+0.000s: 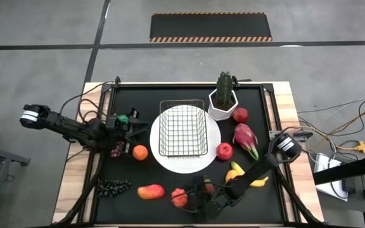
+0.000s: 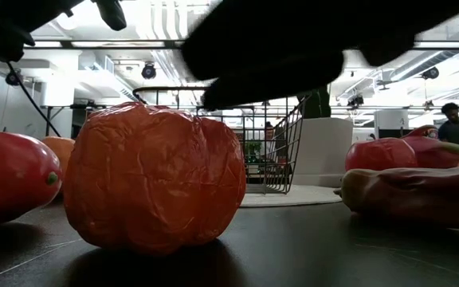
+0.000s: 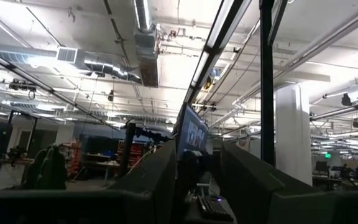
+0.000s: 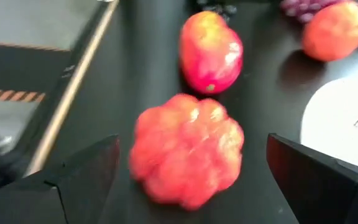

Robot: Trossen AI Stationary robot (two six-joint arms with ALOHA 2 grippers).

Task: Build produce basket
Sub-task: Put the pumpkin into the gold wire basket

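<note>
The wire basket (image 1: 182, 130) (image 2: 284, 151) stands on a round white plate (image 1: 170, 161). Produce lies around it on the black mat: orange (image 1: 140, 152), purple grapes (image 1: 116, 151), dark grapes (image 1: 113, 187), mango (image 1: 151, 191), lumpy red fruit (image 1: 179, 197) (image 2: 154, 179) (image 4: 188, 152), chili (image 1: 208, 186), banana (image 1: 236, 171), two apples (image 1: 224, 151) (image 1: 240, 114) and dragonfruit (image 1: 246, 139). My right gripper (image 1: 196, 197) (image 4: 191, 180) is open above the lumpy red fruit, one finger on each side, apart from it. My left gripper (image 1: 130, 126) (image 3: 194, 162) is open left of the plate, tipped up toward the ceiling, beside a green piece (image 1: 124, 118).
A cactus in a white pot (image 1: 224, 101) (image 2: 321, 151) stands at the plate's far right. The mango (image 4: 210, 53) and orange (image 4: 337, 28) lie just beyond the lumpy fruit. Cables run off both table sides. A person (image 2: 451, 119) is in the room behind.
</note>
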